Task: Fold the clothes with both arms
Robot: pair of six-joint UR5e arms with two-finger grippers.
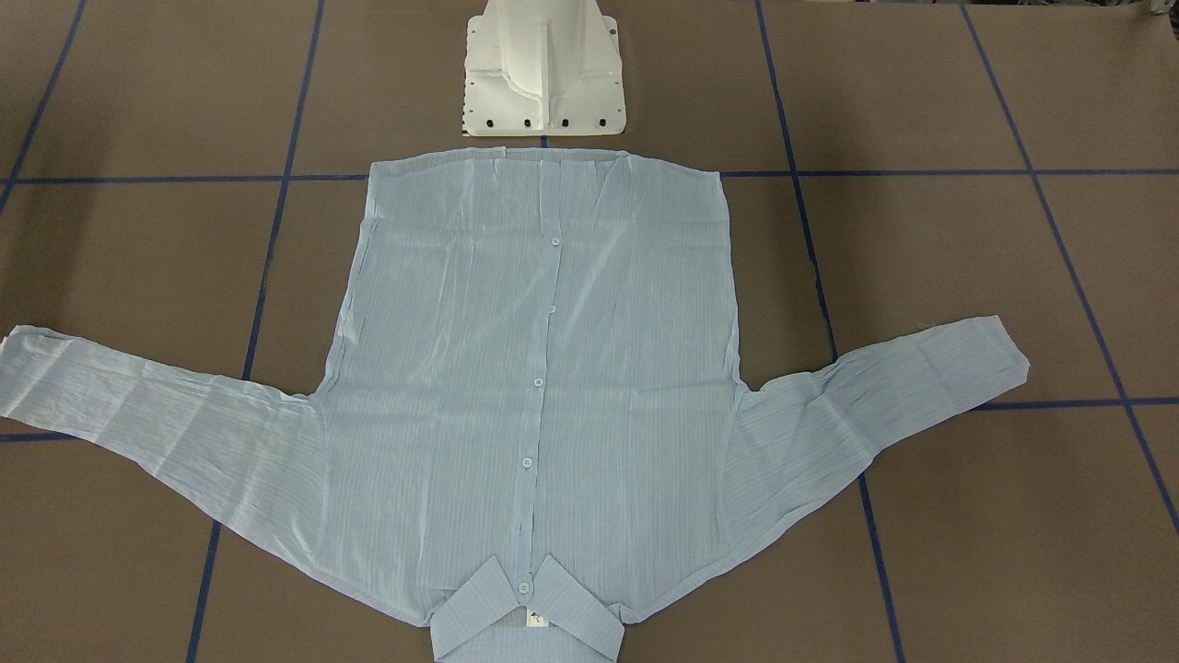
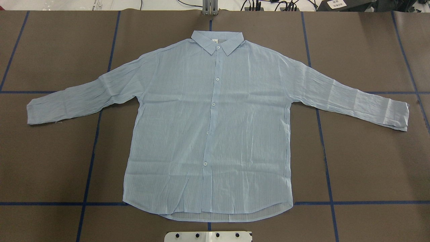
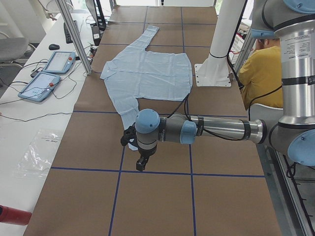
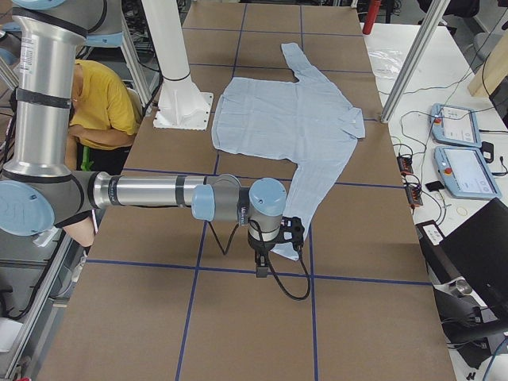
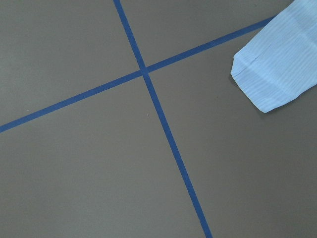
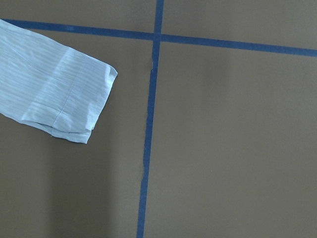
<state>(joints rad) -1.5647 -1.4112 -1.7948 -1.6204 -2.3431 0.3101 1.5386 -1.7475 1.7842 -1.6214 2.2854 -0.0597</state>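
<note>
The light blue striped shirt [image 2: 208, 127] lies flat and buttoned on the brown table, front up. Its collar [image 2: 217, 41] points away from the robot and both sleeves are spread out. My left gripper [image 3: 141, 164] hangs over the table just beyond the left sleeve's cuff [image 5: 277, 64]. My right gripper [image 4: 260, 266] hangs likewise just past the right sleeve's cuff [image 6: 54, 89]. Both grippers show only in the side views, so I cannot tell whether they are open or shut. Neither wrist view shows any fingers, and nothing touches the shirt [image 1: 543, 368].
The white pedestal base [image 1: 543, 74] stands right behind the shirt's hem. Blue tape lines [image 2: 322, 134] grid the table. A person in a yellow top [image 3: 261, 73] sits behind the robot. Control tablets [image 3: 47, 78] and a metal post [image 3: 74, 34] stand along the far edge.
</note>
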